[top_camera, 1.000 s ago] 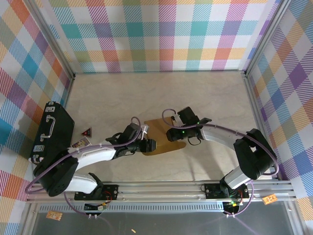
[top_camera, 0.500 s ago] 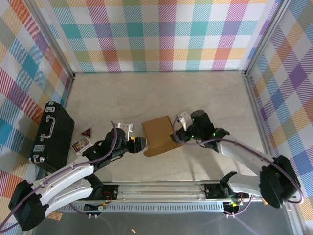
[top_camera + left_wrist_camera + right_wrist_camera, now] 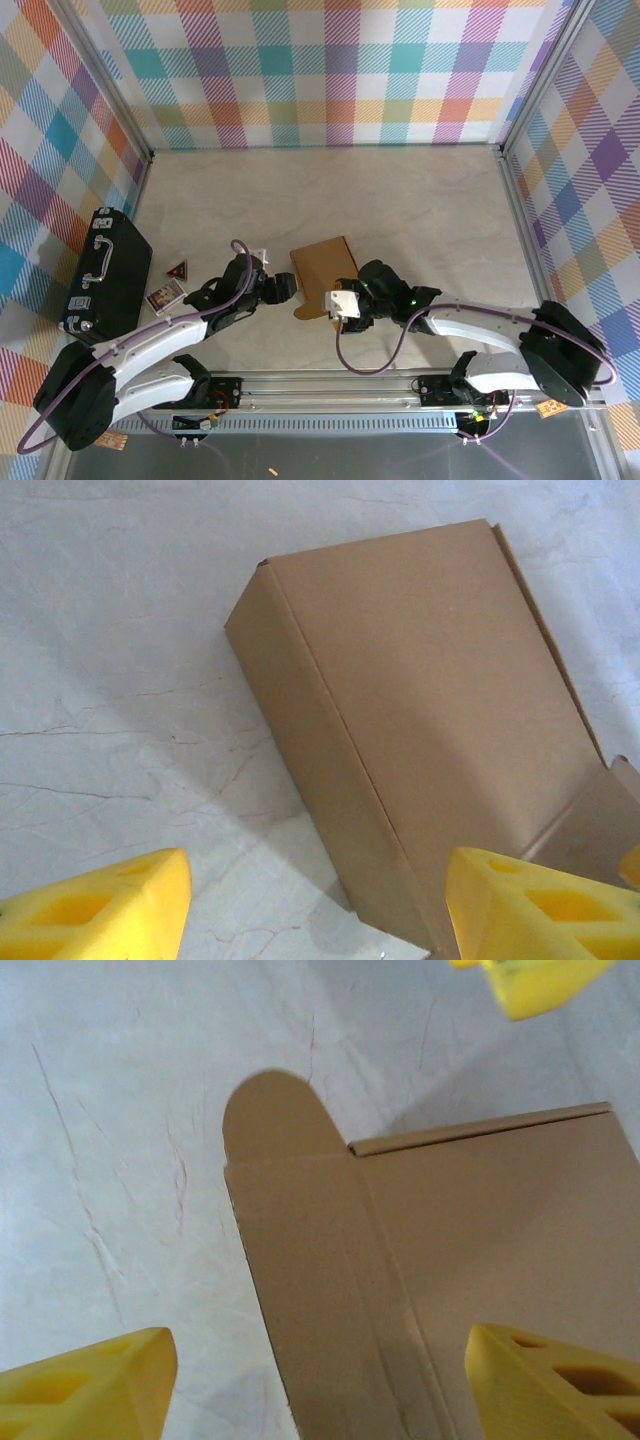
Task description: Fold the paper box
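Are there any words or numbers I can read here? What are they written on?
No text here can be read.
Paper box: plain brown, nothing printed on the faces that show.
Triangle card: markings too small to read.
Picture card: too small to read.
Orange tag by the rail: too small to read.
Black case: no label visible.

table (image 3: 420, 200): pale, marbled | on it: paper box (image 3: 325, 268); black case (image 3: 105, 280); small cards (image 3: 164, 294)

From above, the right arm (image 3: 470, 322) hid the near edge of the box (image 3: 322, 265); both wrist views cropped it. The cards (image 3: 166, 291) were too small to read.
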